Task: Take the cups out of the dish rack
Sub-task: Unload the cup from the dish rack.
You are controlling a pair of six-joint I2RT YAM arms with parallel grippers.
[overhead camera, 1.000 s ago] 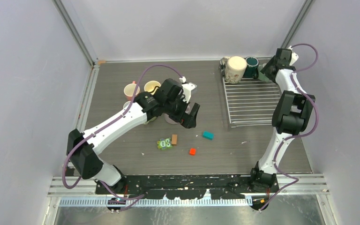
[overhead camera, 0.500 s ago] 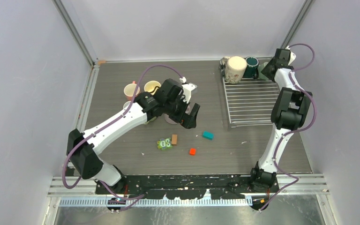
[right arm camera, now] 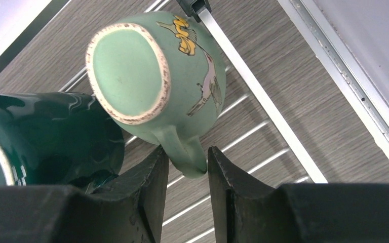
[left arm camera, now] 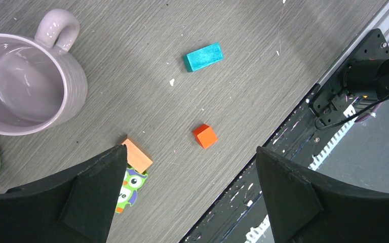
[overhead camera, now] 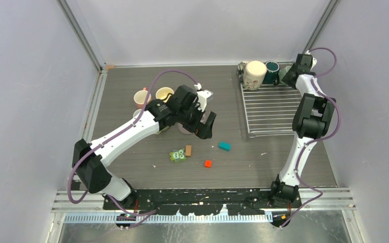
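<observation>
Three cups are plain to see at the far end of the rack (overhead camera: pixel 271 109): a cream cup (overhead camera: pixel 256 75), a dark green cup (overhead camera: pixel 272 72) and, in the far right corner, a pale green cup (right arm camera: pixel 154 71). The pale green cup rests on the bars with its base turned toward the wrist camera and its handle pointing at the right tool (right arm camera: pixel 186 150). It sits just beside the dark green one. The right tool has one jaw on each side of that handle with almost no gap left, so by the look of it the tool pinches the handle, though I cannot tell how firm the hold is. The left tool (left arm camera: pixel 189 152) hangs spread wide and empty above the bench (overhead camera: pixel 121 86), over an orange cube (left arm camera: pixel 204 136) and near a teal block (left arm camera: pixel 202 56). A mauve cup (left arm camera: pixel 28 83) stands upright on the bench just beside it, and two light cups (overhead camera: pixel 153 95) stand further back. The step in hand looks like the grasp of the pale green cup, with the cream and dark green cups still to come. The next move probably calls for a settled pinch, then a lift clear of the rack's rim. The cup may swing from its handle, so it should not brush the dark green cup on the way to the bench.
</observation>
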